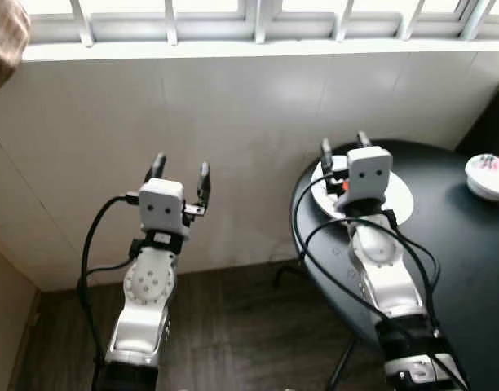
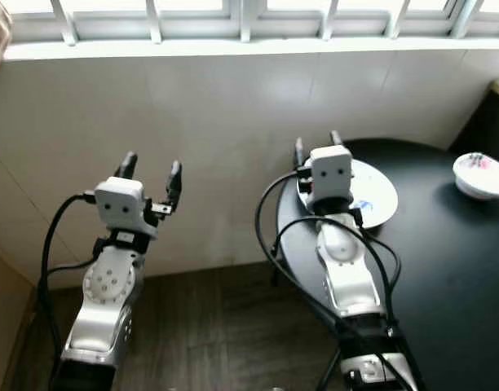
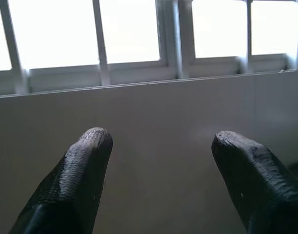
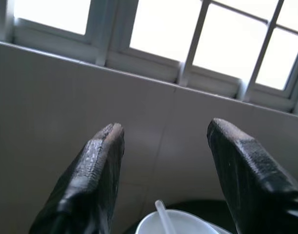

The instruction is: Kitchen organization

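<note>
A white plate point(image 1: 403, 200) lies at the far left edge of a round black table point(image 1: 465, 252). My right gripper point(image 1: 343, 143) hovers open well above the plate's left side, fingers pointing at the tiled wall, with nothing between them. In the right wrist view a white dish rim point(image 4: 180, 220) with a thin white spoon handle point(image 4: 163, 213) shows below the open fingers point(image 4: 93, 165). My left gripper point(image 1: 181, 166) is raised to the left of the table, over the floor. It is open and empty, with its fingertips point(image 3: 88, 151) facing the wall.
A small white bowl point(image 1: 487, 174) with a pink pattern sits at the table's far right. A tiled wall point(image 1: 249, 122) under a barred window stands close ahead. Dark wood floor point(image 1: 233, 326) lies between the arms. A beige cloth point(image 1: 1, 41) hangs at the top left.
</note>
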Controlling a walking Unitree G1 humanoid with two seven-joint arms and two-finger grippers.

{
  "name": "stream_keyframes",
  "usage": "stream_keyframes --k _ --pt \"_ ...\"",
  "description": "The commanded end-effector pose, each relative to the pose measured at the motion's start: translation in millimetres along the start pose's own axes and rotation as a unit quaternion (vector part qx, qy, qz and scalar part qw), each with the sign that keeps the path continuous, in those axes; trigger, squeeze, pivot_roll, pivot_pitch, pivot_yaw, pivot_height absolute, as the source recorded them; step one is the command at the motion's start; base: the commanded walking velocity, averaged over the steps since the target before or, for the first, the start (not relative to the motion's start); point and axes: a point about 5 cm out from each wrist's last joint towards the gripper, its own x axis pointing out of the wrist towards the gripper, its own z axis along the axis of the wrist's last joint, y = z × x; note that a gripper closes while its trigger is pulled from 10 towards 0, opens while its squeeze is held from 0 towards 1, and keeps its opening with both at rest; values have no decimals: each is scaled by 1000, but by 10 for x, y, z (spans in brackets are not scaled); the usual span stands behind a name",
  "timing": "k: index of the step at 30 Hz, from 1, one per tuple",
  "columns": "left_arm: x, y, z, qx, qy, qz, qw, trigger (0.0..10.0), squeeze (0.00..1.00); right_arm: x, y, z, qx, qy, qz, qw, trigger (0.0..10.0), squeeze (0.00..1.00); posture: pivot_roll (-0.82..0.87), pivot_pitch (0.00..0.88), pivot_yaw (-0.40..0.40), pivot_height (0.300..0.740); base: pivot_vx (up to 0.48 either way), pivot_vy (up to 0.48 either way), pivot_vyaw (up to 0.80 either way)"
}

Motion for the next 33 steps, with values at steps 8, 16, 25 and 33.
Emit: stream_keyframes --k 8,16,25,33 --pt "8 28 8 -2 -2 5 1000 10000 0 13 27 -6 -10 4 2 1000 10000 0 47 0 -45 740 0 0 0" --pt "10 54 9 1 -1 9 1000 10000 0 20 26 -7 -12 6 -1 1000 10000 0 48 2 -47 740 62 0 0" --pt "16 50 10 1 -2 8 1000 10000 0 28 18 -7 -15 6 -4 1000 10000 0 45 5 -47 740 260 0 0" --pt "16 48 12 1 -1 8 1000 10000 0 30 18 -9 -17 7 -3 1000 10000 0 46 9 -47 740 251 0 0"
